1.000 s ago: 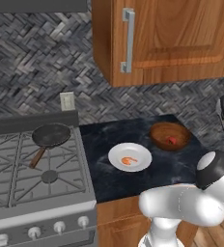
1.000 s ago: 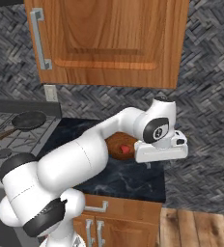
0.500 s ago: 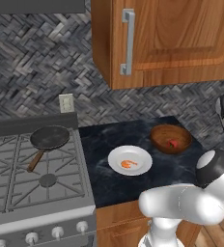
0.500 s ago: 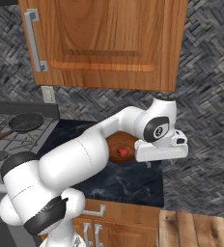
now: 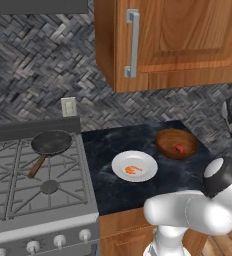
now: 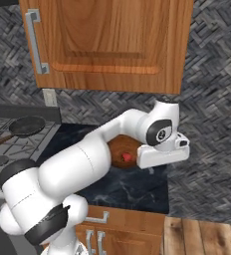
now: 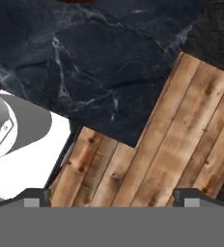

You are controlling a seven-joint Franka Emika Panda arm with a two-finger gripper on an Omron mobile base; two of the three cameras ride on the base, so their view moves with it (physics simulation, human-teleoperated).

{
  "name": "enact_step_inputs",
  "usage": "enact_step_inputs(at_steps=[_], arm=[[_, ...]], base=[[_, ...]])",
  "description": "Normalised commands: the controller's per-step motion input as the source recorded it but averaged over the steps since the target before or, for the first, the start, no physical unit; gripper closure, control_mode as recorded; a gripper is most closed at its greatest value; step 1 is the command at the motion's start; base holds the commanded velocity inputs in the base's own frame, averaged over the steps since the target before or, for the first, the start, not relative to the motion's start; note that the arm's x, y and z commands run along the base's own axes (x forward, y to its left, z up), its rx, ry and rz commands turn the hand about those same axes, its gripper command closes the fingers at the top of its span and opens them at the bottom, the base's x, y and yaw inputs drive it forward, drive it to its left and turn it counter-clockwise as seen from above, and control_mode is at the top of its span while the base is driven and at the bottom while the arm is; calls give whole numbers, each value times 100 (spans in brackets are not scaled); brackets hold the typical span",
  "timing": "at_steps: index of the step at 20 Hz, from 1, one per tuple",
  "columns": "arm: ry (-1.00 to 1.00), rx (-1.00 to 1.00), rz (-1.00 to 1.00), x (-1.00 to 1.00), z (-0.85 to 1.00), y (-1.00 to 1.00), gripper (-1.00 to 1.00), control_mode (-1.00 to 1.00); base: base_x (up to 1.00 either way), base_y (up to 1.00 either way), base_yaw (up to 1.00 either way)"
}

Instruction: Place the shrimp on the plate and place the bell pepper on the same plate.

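Shrimp: you had the shrimp (image 5: 133,170) lying on the plate (image 5: 121,169), a little toward the plate's front.
Plate: it sat on the dark worktop (image 5: 108,192) about midway between the back wall and the front edge, near the stove (image 5: 18,200) but apart from it.
Bell pepper: you could see the bell pepper (image 5: 178,149) inside the wooden bowl (image 5: 164,141), toward the worktop's back right corner; in the right base view it (image 6: 127,158) showed just left of the hand, in the bowl (image 6: 116,149).
Gripper: your gripper (image 7: 112,197) was held past the worktop's right front corner, above the wooden floor (image 7: 181,144); its two tips (image 7: 34,195) stood wide apart with nothing between them.
Frying pan: the frying pan (image 5: 50,142) rested on the stove's back right burner, handle pointing forward-left.
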Motion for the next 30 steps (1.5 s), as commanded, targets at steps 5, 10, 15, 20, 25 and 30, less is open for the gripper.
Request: enact_step_inputs(at_steps=[5, 10, 15, 20, 25, 30], arm=[[5, 1, 42, 4, 1, 20, -100, -100], [8, 10, 46, 5, 0, 8, -100, -100], [-5, 13, 48, 0, 0, 12, -100, -100], [-18, 13, 37, 8, 2, 9, -100, -100], [-6, 8, 15, 15, -1, 23, -100, -100], [-8, 6, 13, 29, -2, 27, -100, -100]], base=[[0, 0, 0], [0, 0, 0], [0, 0, 0], [0, 0, 0], [0, 0, 0], [0, 0, 0]])
